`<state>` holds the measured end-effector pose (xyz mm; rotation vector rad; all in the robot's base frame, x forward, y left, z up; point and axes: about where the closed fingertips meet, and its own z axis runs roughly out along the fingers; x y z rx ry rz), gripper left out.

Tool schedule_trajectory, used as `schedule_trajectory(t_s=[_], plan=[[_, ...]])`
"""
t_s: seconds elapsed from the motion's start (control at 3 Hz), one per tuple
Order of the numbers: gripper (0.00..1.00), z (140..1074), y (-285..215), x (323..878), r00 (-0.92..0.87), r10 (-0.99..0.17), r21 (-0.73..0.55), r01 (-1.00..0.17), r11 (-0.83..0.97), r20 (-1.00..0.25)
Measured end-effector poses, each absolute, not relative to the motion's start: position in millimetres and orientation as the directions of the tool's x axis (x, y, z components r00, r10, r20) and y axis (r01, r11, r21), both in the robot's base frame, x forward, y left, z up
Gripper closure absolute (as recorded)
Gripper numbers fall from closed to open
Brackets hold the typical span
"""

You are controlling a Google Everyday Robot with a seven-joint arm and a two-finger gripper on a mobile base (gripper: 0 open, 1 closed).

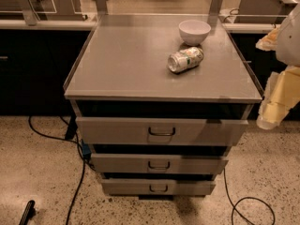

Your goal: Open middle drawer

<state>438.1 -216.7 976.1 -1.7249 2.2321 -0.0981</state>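
A grey metal cabinet (140,64) stands in the middle of the camera view with three drawer fronts stacked below its top. The middle drawer (122,164) is the low wide front between the other two, with a small dark rectangular pull handle (159,165) at its centre. Its front lines up with the fronts above and below it. My gripper (276,100) hangs at the right edge of the view, pale yellow and white, level with the cabinet top's front edge. It is well to the right of the drawer and above it, touching nothing.
A white bowl (194,31) and a can lying on its side (185,59) rest on the cabinet top at the back right. The top drawer (117,131) and bottom drawer (126,187) flank the middle one. Black cables (75,182) trail over the speckled floor on both sides.
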Motion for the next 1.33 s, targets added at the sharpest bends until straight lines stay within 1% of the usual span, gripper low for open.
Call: schedule_trajectory(t_s=[0.67,1.0,1.33], plan=[[0.0,978,-217,438,-0.231,-0.945,-0.269,-0.918,0.29,-0.23],[0.0,967,-225,415,-0.303,-0.898,-0.283,-0.874,0.396,-0.32],[0.0,923,-239,385,-0.413,-0.787,-0.218,-0.806,0.55,-0.458]])
